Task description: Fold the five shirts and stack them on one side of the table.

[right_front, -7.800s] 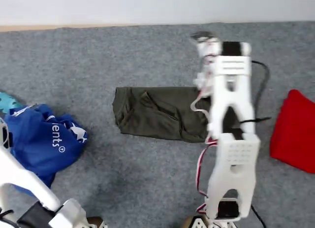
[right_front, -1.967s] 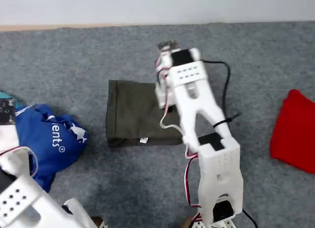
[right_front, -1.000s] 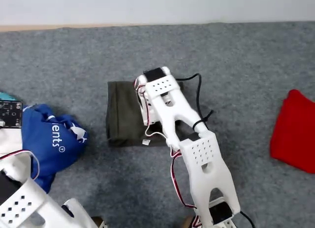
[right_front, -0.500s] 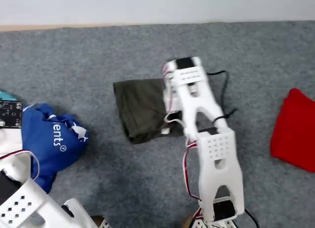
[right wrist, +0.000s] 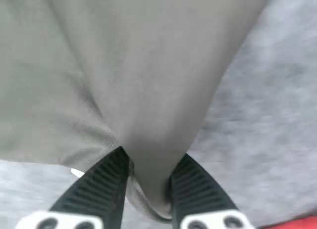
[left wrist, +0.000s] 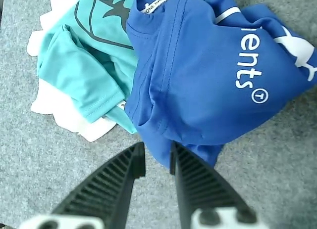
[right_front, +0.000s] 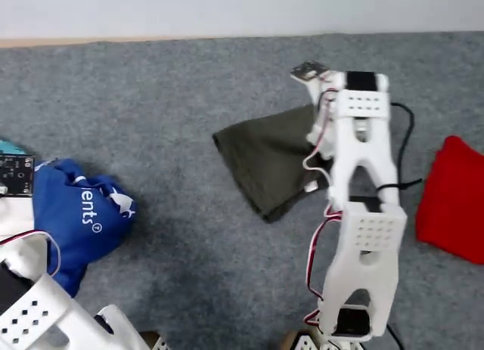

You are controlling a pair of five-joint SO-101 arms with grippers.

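Holding the olive shirt just right of centre in the high view, the right gripper is clamped on a bunch of its right edge. Best kept low and firmly pinched, I judge, then laid flat by the red shirt. The shirt lies askew, long axis roughly upper right to lower left, a corner pointing down-frame. The left gripper, slightly parted and empty, hangs over the blue shirt.

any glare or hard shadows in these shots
No glare anywhere. High view: even light, a thin shadow under the olive shirt on the grey table. Left wrist view: soft shadows in folds of the blue shirt. Right wrist view: the olive shirt darkens toward its pinched fold.
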